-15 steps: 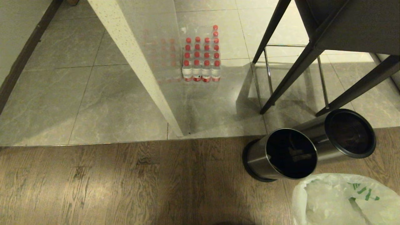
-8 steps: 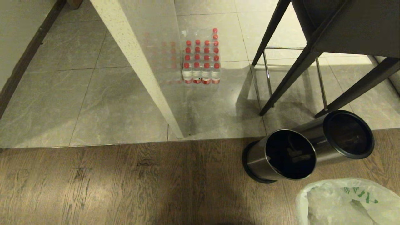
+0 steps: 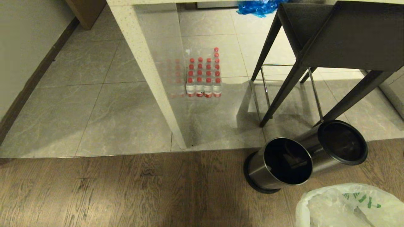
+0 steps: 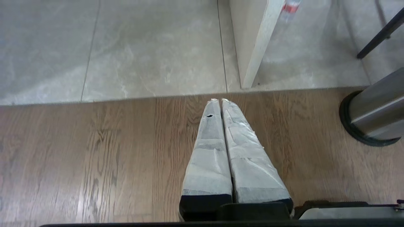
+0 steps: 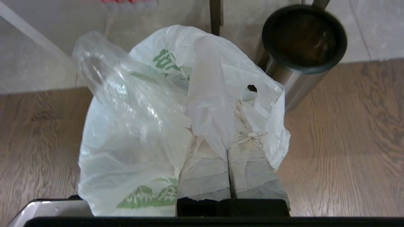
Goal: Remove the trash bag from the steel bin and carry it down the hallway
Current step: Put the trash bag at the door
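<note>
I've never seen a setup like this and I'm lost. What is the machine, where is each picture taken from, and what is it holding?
It is a wheeled robot with two arms. One picture looks down from its head at the floor; the other two come from cameras on each wrist. On the floor stand two steel bins, both without a bag, and a pack of bottles further off. The right end effector is shut on the trash bag, already out of the bin. The left end effector is shut and holds nothing.

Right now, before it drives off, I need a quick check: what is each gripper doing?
Left gripper: closed, holding nothing, over the wooden floor.
Right gripper: closed on the trash bag, beside the steel bin.
</note>
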You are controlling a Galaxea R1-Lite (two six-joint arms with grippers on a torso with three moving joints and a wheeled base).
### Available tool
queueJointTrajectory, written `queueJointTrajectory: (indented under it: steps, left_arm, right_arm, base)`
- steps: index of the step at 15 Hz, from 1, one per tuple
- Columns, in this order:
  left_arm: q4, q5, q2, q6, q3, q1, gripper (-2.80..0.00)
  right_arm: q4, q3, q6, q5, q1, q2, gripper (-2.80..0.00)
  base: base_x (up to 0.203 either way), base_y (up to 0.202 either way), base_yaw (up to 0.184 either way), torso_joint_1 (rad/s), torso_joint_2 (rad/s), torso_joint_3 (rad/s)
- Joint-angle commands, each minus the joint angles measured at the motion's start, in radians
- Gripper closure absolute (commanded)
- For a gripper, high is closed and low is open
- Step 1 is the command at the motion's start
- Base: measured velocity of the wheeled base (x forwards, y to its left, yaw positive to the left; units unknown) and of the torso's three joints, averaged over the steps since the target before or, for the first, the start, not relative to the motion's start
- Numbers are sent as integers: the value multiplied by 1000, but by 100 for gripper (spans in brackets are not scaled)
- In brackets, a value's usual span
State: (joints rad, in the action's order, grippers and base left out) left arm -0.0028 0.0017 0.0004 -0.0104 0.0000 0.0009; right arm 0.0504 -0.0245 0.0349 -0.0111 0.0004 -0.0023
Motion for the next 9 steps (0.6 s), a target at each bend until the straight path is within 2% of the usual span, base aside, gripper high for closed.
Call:
queueJointTrajectory:
  steps: [1,9]
  left_arm:
    - [0,0,1,0,2,1,0]
    - [0,0,1,0,2,1,0]
  right_arm:
    - [0,0,0,0,1,2,0]
    - [0,0,0,0,1,2,0]
  base:
    - [0,0,0,7,-6,216]
    - [0,0,0,1,1,204]
